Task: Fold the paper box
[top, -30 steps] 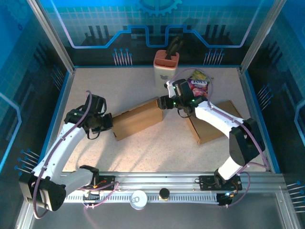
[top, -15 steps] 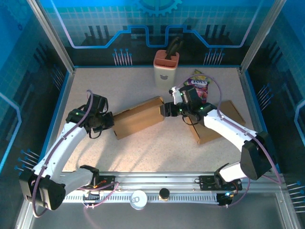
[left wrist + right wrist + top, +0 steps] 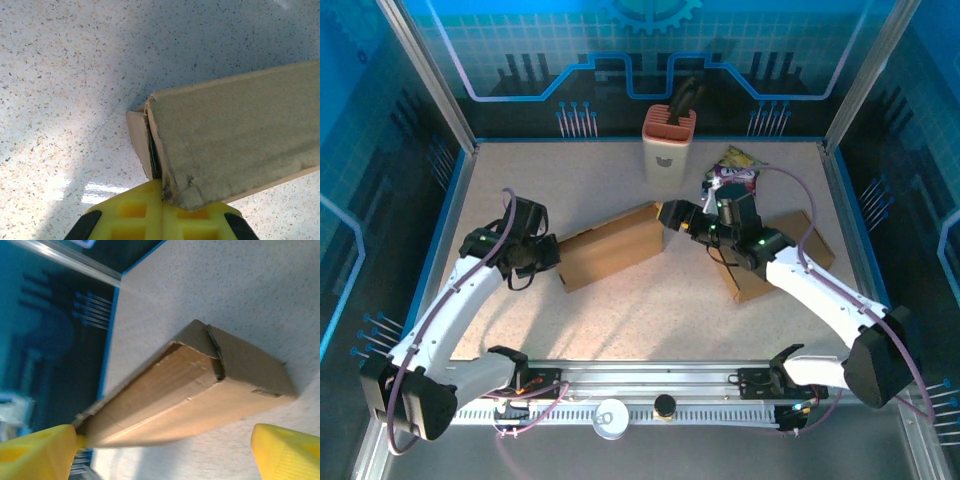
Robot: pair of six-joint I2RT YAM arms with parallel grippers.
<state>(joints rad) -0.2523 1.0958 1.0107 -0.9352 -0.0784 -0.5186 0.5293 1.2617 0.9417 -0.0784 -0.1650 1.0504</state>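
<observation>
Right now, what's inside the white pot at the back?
A dark handle sticks up out of the white pot, leaning right. Its lower end is hidden inside, so I cannot tell what it is, or whether anything else is in there.

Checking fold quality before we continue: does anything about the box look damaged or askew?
The paper box corner pinched in the left gripper looks crumpled and frayed, with an inner flap sticking out beside it. In the right wrist view, a flap seam gapes slightly instead of lying flush.
</observation>
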